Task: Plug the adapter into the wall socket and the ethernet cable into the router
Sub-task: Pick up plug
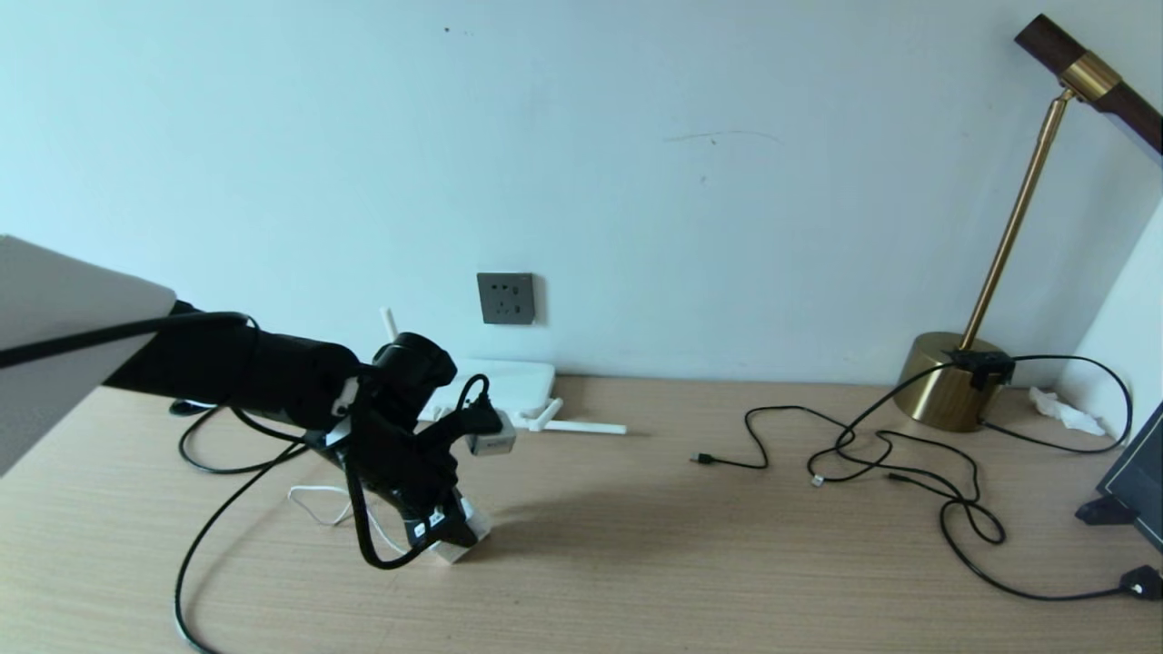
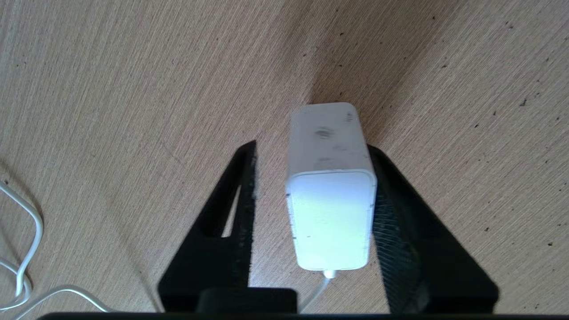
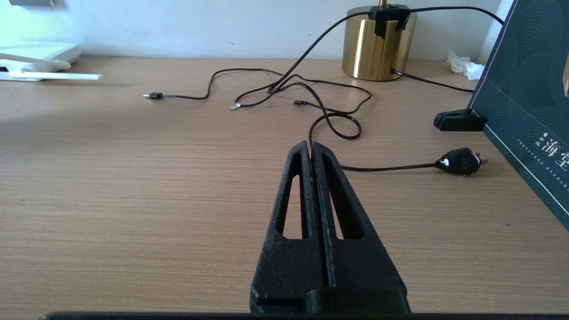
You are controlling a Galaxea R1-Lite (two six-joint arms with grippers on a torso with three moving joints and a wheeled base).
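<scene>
Adapter [image 2: 330, 186] between left pincer [image 2: 313, 171] fingers (one touching).

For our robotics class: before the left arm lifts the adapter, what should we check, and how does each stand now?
1. Adapter between left gripper fingers: ok.
2. Both fingers touching adapter: not ok, one side shows a gap.
3. Cord free of fingers: ok.
4. Wall socket unobstructed: ok.
5. Right gripper shut, away from the work: ok.
6. Adapter's pins facing socket: cannot tell.

Dark teal board [image 3: 520, 93]: white Chinese characters, perhaps "海堂", cut off.
</scene>
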